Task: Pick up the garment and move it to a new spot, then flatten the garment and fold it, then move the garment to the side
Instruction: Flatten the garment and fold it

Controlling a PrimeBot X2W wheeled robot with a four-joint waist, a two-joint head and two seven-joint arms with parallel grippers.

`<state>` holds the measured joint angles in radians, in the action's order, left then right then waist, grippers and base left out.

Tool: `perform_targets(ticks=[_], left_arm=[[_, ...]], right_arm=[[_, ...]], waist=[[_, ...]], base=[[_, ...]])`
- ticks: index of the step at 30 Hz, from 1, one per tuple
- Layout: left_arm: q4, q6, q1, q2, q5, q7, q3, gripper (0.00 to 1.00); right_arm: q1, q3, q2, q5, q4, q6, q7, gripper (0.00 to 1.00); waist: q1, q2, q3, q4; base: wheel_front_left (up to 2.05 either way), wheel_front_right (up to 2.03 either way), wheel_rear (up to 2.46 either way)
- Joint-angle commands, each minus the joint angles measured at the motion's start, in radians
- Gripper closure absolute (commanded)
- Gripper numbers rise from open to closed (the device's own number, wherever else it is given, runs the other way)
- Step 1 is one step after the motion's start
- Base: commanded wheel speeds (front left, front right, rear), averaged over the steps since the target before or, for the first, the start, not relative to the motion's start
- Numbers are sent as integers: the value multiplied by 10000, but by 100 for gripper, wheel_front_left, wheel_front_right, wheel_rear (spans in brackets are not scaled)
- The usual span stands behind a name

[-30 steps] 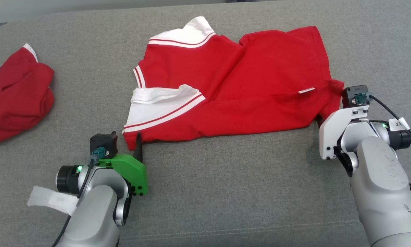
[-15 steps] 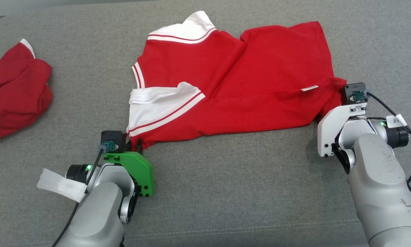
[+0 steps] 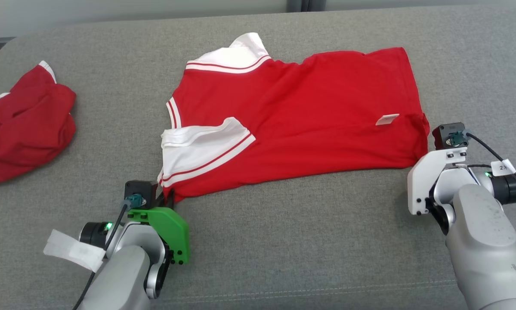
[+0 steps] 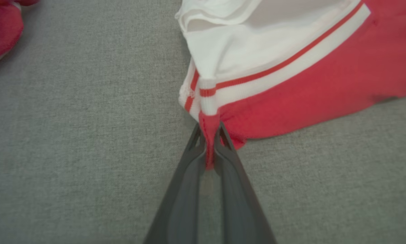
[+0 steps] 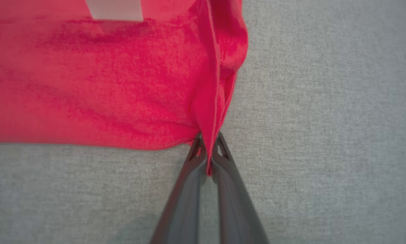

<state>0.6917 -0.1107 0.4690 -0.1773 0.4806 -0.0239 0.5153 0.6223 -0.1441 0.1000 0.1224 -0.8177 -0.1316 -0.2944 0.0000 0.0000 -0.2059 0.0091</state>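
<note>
The garment (image 3: 292,116) is a red polo shirt with white, red-striped collar and sleeve trim, spread across the grey cushion in the head view. My left gripper (image 4: 209,132) is shut on the garment's (image 4: 291,91) near left corner, just below the white trim. A pinch of red cloth stands between its dark fingers (image 4: 230,159). In the head view this left gripper (image 3: 168,198) sits ahead of its green mount. My right gripper (image 5: 208,144) is shut on the near right corner of the garment (image 5: 104,84), where a red hem fold runs down between its fingers (image 5: 223,162).
A second red garment (image 3: 25,129) lies crumpled at the far left of the grey cushion (image 3: 292,241). A seam (image 3: 283,290) runs along the cushion's near side. A white label (image 3: 387,119) sits on the shirt near its right edge.
Both grippers have shut on the garment's near corners. The left one shifted only slightly at its corner. The shirt now lies flatter, its middle wrinkles drawn out. The head view has shifted slightly.
</note>
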Motion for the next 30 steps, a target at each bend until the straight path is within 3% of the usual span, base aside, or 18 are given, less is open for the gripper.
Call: perform_targets(ticks=[1,8,19,28,29,30], left_arm=[[-38,23,-210,-169,37,-4,-14,100],[-721,-29,-965,-520,310,-319,-80,100],[-3085,-532,-2749,-1355,677,-1511,-103,100],[-4091,-903,-3683,-1676,599,-2002,164,100],[-4122,-925,-3744,-1671,588,-2021,209,82],[-4130,-937,-3789,-1667,581,-2013,240,36]], right_arm=[[-320,62,145,-101,27,18,-159,100],[-1210,449,467,-925,982,19,-837,100],[-3896,671,851,-2512,4417,19,-2827,100],[-5491,503,426,-2658,6248,19,-3648,100],[-5595,499,380,-2618,6325,18,-3630,100],[-5644,528,358,-2576,6384,18,-3543,1]], waist=[[0,0,207,24],[0,0,687,-84],[0,0,1410,1],[0,0,1565,-16],[0,0,1572,-17],[0,0,1582,-18]], base=[[0,0,0],[0,0,0],[0,0,0],[0,0,0],[0,0,0],[0,0,0]])
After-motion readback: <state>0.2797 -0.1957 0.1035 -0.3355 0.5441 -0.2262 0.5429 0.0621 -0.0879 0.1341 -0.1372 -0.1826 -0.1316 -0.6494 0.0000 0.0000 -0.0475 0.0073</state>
